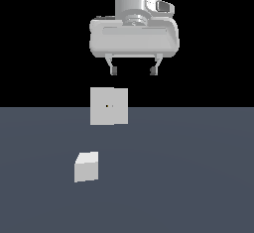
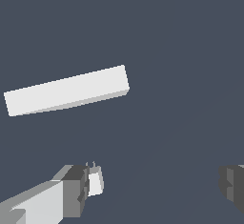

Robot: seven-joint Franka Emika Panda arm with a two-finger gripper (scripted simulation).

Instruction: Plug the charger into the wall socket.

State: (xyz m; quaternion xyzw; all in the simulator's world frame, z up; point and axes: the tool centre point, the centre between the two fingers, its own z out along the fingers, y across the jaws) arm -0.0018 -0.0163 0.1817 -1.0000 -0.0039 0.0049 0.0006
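Overhead, the gripper (image 1: 134,71) hangs with its jaws spread wide and nothing between them. On the dark grey floor (image 1: 198,177), the wall socket (image 1: 109,106) stands upright towards the far edge. Nearer the front edge, the charger (image 1: 86,166) rests apart from it, untouched.

My jaws spread wide, nothing between them, hanging high above counter (image 1: 198,177). Open air beneath me down to surface. Wall socket (image 1: 108,106) stands upright below, only tall obstacle. Charger (image 1: 86,166) sits apart from it, toward exterior view's left, clear room on every side and above. Rest of counter bare.
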